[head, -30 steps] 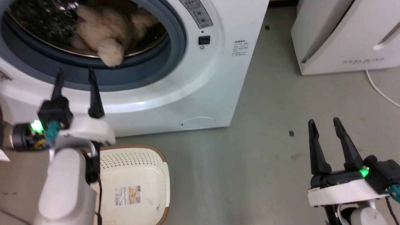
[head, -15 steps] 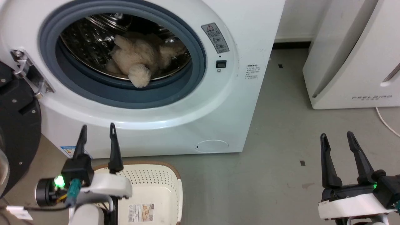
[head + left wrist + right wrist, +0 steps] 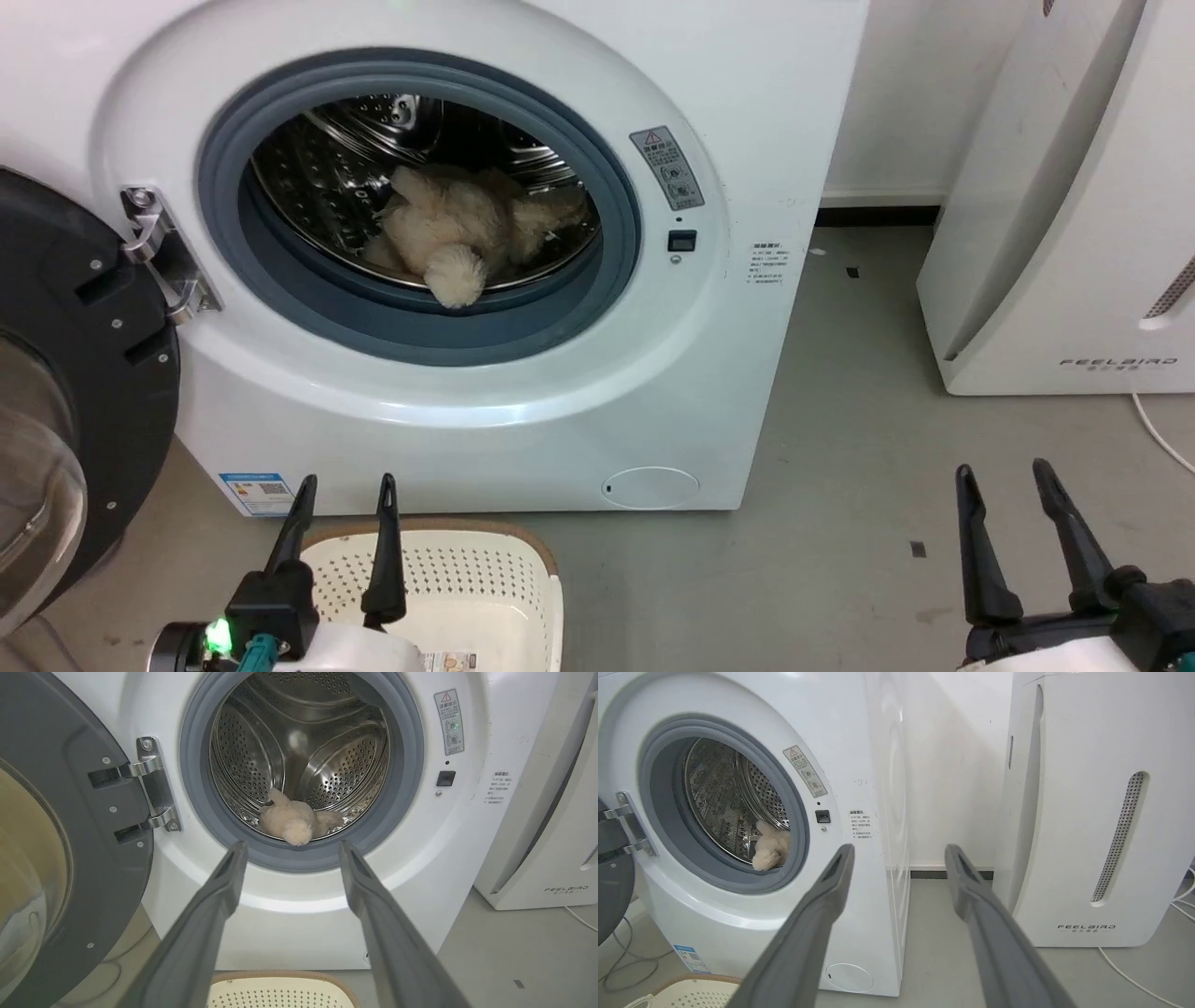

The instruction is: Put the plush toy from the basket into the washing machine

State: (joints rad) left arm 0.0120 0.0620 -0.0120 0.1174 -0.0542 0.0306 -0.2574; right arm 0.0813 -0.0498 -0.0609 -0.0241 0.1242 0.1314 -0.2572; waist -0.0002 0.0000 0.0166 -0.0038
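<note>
Grey floor, smooth and flat, with a few faint smudges. Standing on it at the far edge, by the wall: big white washing machine, round door swung wide open. Just in front of the machine, on the near part of the floor: cream basket with little holes and a brown rim. Hard to tell whether touching the machine or not. Toward the right side, also at the far edge: tall white box with FEELBIRD written low on it. Strip of bare floor between box and machine. Thin white cord lying beside the box. Tiny dark bits on the bare floor.
</note>
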